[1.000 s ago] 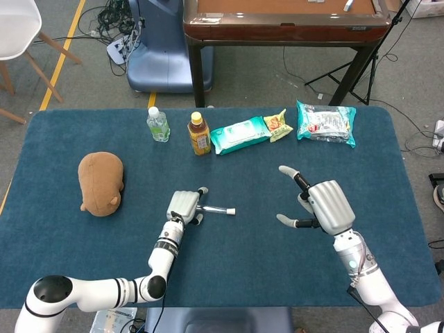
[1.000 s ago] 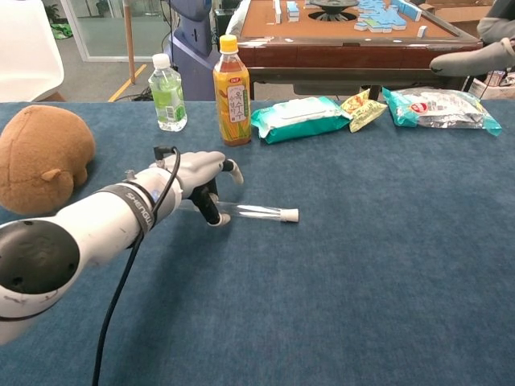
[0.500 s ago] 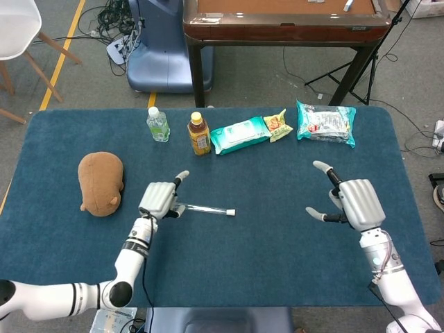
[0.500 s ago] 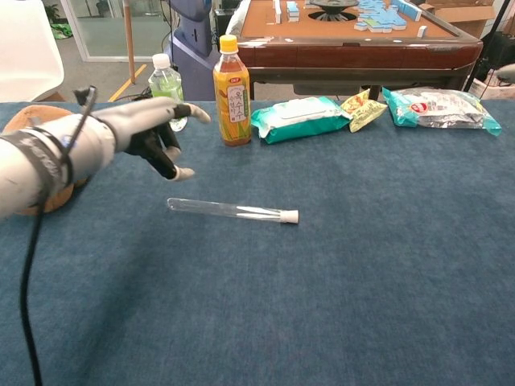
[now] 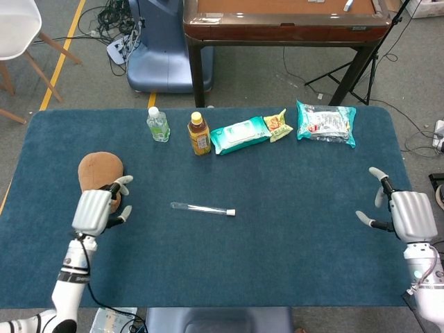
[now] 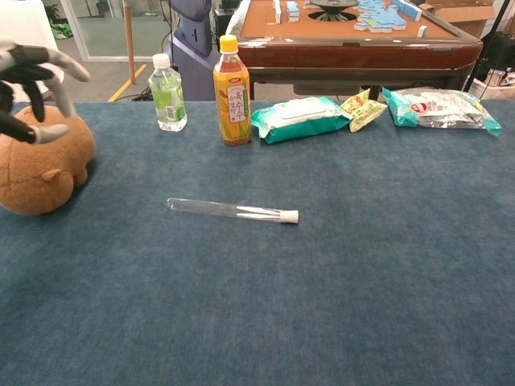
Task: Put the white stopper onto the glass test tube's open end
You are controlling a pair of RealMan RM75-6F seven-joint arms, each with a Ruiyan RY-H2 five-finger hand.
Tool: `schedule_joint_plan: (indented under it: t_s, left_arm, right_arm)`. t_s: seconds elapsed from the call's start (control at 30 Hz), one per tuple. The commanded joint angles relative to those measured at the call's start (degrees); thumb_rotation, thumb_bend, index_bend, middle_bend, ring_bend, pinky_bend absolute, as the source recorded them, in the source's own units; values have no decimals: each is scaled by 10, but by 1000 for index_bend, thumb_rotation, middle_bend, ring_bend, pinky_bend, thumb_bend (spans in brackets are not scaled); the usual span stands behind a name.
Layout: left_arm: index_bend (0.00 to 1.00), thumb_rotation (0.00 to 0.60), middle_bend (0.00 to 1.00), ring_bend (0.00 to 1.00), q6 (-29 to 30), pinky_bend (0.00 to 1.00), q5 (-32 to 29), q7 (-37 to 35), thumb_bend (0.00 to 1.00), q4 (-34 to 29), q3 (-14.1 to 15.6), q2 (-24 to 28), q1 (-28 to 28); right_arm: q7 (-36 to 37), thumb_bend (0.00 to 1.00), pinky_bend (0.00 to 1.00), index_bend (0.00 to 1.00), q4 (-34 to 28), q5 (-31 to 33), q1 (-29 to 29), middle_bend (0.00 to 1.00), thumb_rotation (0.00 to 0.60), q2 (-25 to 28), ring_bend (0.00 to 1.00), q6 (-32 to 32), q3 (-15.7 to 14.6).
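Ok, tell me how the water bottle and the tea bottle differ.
The water bottle is clear with a white cap and green label; the tea bottle is amber with a yellow cap and orange label. The water bottle is shorter than the tea bottle. Both stand upright, capped, side by side at the table's far edge.

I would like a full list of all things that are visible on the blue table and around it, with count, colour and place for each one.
test tube: 1, clear glass, lying flat mid-table
stopper: 1, white, on the tube's right end
plush toy: 1, brown, left side of the table
water bottle: 1, clear with green label, upright at the back
tea bottle: 1, amber with yellow cap, upright beside the water bottle
wipes pack: 1, teal, at the back
snack bag: 1, yellow-green, right of the wipes
foil bag: 1, teal and silver, back right
wooden table: 1, brown, behind
chair: 1, white, far left
left robot hand: 1, grey, open, by the plush toy
right robot hand: 1, grey, open, at the right edge
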Motion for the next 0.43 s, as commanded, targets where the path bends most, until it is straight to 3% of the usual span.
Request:
schedule_joint_plan:
  t_s: [0.03,0.2,0.43]
  left_arm:
    - [266,600,394,438,50,630,53,-40,294,15,37,33,52]
    - [270,600,389,429,96,590,84,-35,294,31,56,44,99]
    - [273,600,388,426,125,566,98,-43,294,41,58,43,141]
  right_arm:
    - [5,169,641,166,47,-28,-21,446,589,-23,451,36,-7]
    - [-4,169,615,167,79,-43,-37,435,592,-45,435,62,-10]
    - [4,169,607,166,82,-45,-49,434,591,-56,435,64,-11]
